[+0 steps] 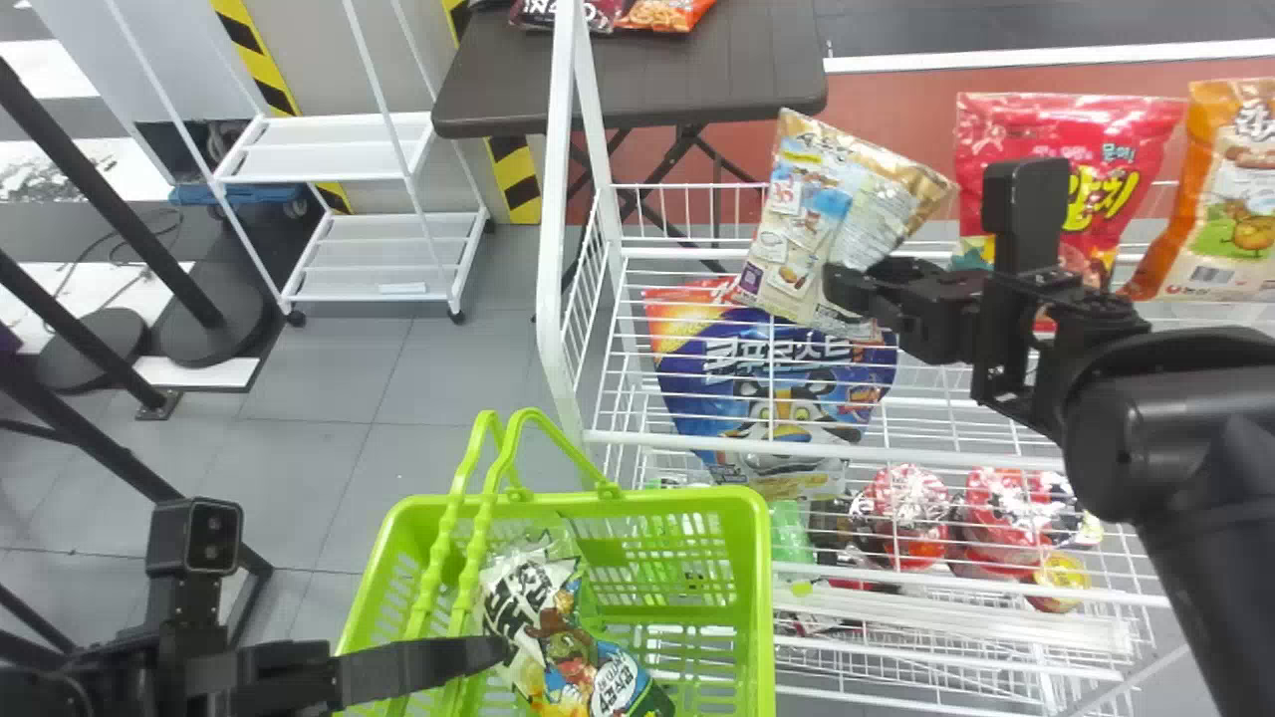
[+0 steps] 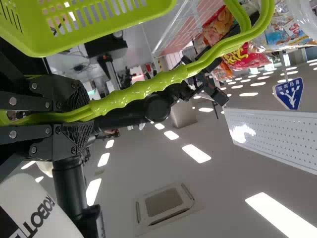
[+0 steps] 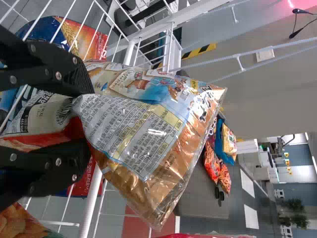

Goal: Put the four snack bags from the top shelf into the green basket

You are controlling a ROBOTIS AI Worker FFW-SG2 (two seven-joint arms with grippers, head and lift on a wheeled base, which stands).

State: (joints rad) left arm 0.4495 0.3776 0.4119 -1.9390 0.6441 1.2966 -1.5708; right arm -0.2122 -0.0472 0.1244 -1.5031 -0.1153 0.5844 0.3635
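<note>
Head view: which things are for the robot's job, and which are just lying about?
For the job:
green basket
bag inside it
tan bag at the right gripper
red bag
orange bag

Just lying about:
dark table
bags on it
white cart
lower packs

My bag (image 1: 802,229) is tan and pale blue, the second bag (image 1: 1056,129) red with yellow lettering, the third bag (image 1: 1210,189) orange and cream, the fourth bag (image 1: 697,363) mostly white and green, the basket (image 1: 760,597) lime green

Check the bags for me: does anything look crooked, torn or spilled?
The golden snack bag is tilted, and it is crumpled where the right end effector pinches it, likely just from the grip. I see no tear or spill.
</note>
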